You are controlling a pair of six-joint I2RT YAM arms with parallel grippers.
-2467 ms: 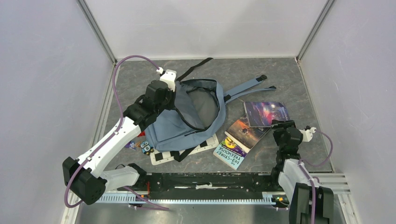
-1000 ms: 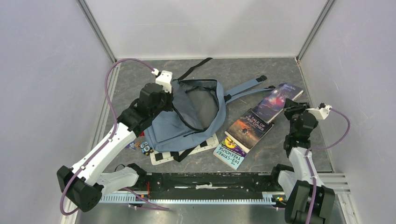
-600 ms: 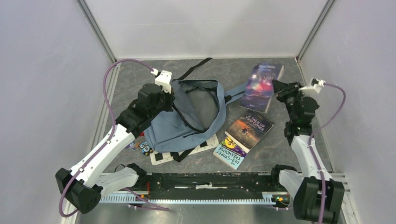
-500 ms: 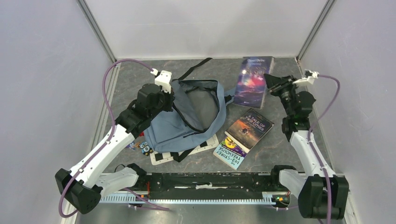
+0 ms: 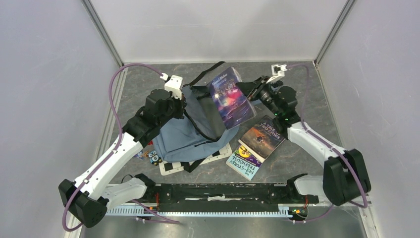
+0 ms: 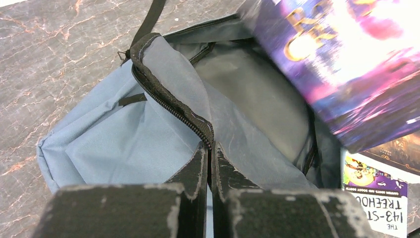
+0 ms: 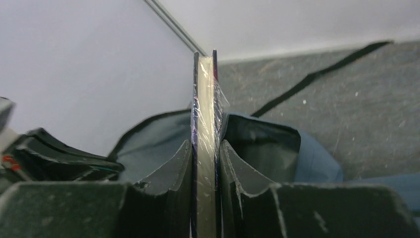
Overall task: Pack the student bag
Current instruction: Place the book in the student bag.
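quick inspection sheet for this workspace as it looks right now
surface: dark grey marbled tabletop, no spills seen
job's things: soft grey-blue fabric backpack lying open; purple galaxy-cover book held tilted over its opening; dark orange-toned book and teal Treehouse book flat to its right
clutter: white marker board partly under backpack; small colourful cartoon item beside it
pincers: left pincer shut on backpack's zip edge; right pincer shut on purple book
cables: purple cables loop from both wrists
surroundings: pale walls, metal corner posts

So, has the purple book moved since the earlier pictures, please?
Yes. The purple book, held by the right gripper, has swung left, from just beyond the brown book to over the student bag.
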